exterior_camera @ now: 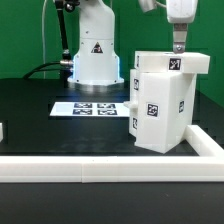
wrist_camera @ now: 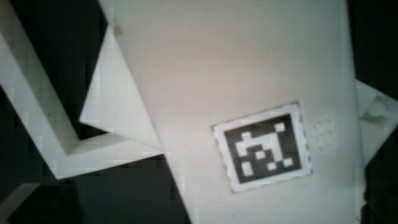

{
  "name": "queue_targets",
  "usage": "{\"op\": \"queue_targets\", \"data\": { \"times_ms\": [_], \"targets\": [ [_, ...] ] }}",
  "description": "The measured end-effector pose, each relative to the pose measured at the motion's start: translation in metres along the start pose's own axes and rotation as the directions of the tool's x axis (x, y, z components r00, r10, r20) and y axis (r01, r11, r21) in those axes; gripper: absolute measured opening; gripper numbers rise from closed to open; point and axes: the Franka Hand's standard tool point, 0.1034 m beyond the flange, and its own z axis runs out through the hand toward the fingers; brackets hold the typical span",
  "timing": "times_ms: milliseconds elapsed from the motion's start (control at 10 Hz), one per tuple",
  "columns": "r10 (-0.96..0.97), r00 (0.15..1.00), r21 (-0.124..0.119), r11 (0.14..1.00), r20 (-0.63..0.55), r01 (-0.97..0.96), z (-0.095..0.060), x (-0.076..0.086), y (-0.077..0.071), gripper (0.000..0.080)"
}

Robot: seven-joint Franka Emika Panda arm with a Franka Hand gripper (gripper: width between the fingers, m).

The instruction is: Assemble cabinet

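The white cabinet body (exterior_camera: 160, 105) stands upright at the exterior view's right, with black-and-white tags on its front and side. A white top panel (exterior_camera: 170, 62) with a tag lies slightly skewed on it. My gripper (exterior_camera: 178, 44) comes straight down and its dark fingertips meet the far part of that top panel. The fingers look like one narrow column, so I cannot tell their gap in that view. The wrist view is filled by a tagged white cabinet panel (wrist_camera: 249, 110) very close up, and my fingertips show at its bottom corners.
The marker board (exterior_camera: 92, 107) lies flat on the black table to the left of the cabinet. A long low white border rail (exterior_camera: 90, 165) runs along the front and turns up the right side (exterior_camera: 205, 140). The robot base (exterior_camera: 95, 55) stands behind.
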Motion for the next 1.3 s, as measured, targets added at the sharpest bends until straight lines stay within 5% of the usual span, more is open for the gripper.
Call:
{"op": "queue_targets", "data": {
  "times_ms": [1000, 1100, 1300],
  "targets": [
    [-0.052, 0.999, 0.003, 0.999, 0.007, 0.052, 0.015, -0.012, -0.010, 0.0772],
    [-0.052, 0.999, 0.003, 0.999, 0.007, 0.052, 0.015, -0.013, -0.010, 0.0599],
    [-0.032, 0.999, 0.003, 0.999, 0.007, 0.032, 0.015, -0.013, -0.010, 0.0556]
  ]
}}
